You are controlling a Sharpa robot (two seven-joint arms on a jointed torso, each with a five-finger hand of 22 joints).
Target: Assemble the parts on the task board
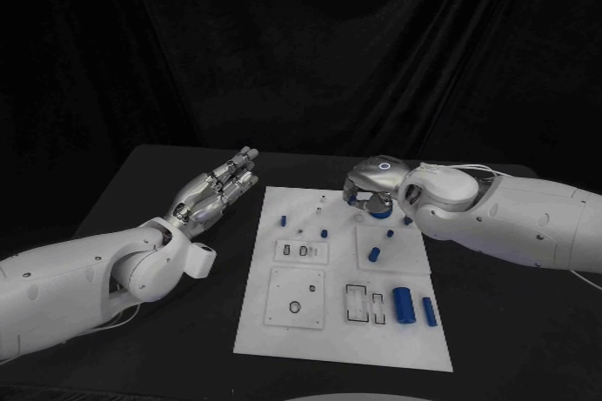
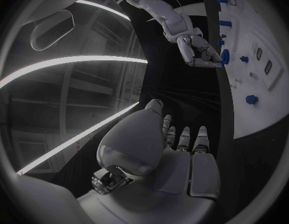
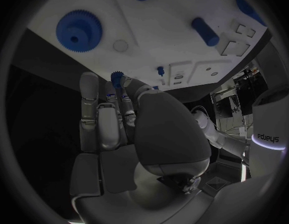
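Clearly early on: blue parts (image 1: 403, 304) lie loose across the task board (image 1: 289, 340). The right hand (image 1: 374, 190) pinches a small gear (image 3: 117, 76) at its far edge; the left hand (image 1: 216, 192) hovers beside it, fingers straight and empty.

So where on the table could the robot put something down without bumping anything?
The black table is bare to the left of the white task board, beyond the silver left hand, and along the near edge. It is crowded at the board's far end, where the silver right hand hovers over small blue parts.

White task board (image 1: 283, 331) mid-table w/ small blue parts (image 1: 403, 304) scattered.
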